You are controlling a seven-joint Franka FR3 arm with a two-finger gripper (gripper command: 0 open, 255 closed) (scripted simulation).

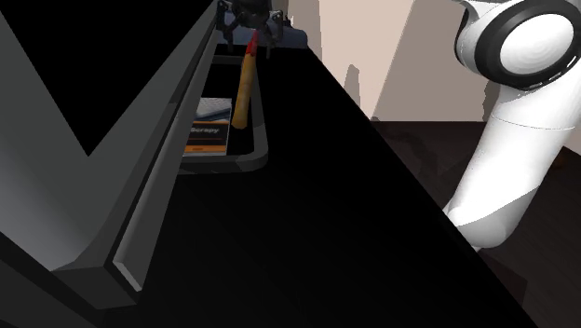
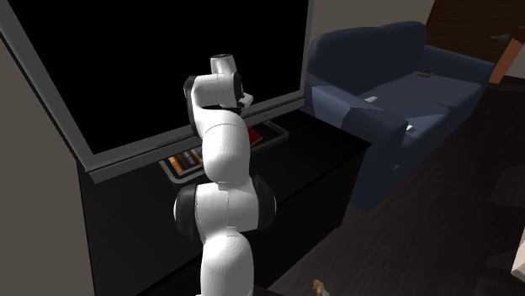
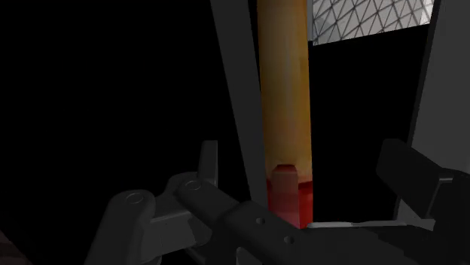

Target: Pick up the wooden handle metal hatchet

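Lying lengthwise in the shallow dark-grey rimmed tray [image 1: 263, 149] on the black bench [image 1: 354, 214], the hatchet with the orange-brown wooden handle and red neck [image 1: 242, 93] is found directly beneath the black two-finger pincer [image 1: 251, 37], next to a flat white-and-orange box [image 1: 207, 130]. The pincer is seen wide open and empty — its fingers [image 3: 207, 162] are set on either side of the red end without touching it, so that the narrow shaft can be closed upon across its width. A short descent and a closing are judged to be needed next — a grip near the head is presumably favoured because the weight sits there.
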